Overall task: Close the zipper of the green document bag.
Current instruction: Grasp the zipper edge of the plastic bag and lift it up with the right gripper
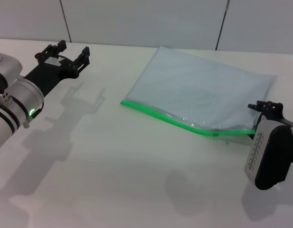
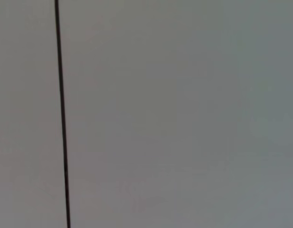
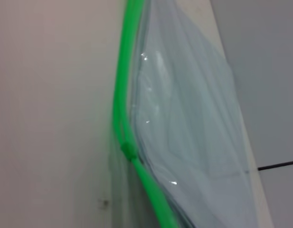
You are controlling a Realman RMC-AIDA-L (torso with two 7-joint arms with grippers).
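Observation:
The green document bag (image 1: 203,90) lies flat on the white table, a translucent pale blue-grey pouch, also showing in the right wrist view (image 3: 193,118). Its zipper (image 1: 160,116) is the bright green strip along the near long edge (image 3: 129,57). A small green bump on the strip, the slider (image 3: 128,151), sits where the strip kinks (image 1: 216,134). My right gripper (image 1: 266,107) is at the bag's near right corner, by the end of the strip. My left gripper (image 1: 68,53) hovers open at the far left, well away from the bag.
The white table (image 1: 113,166) stretches out in front of the bag. A grey panelled wall (image 1: 137,19) stands behind it. The left wrist view shows only a grey surface with a dark seam (image 2: 61,118).

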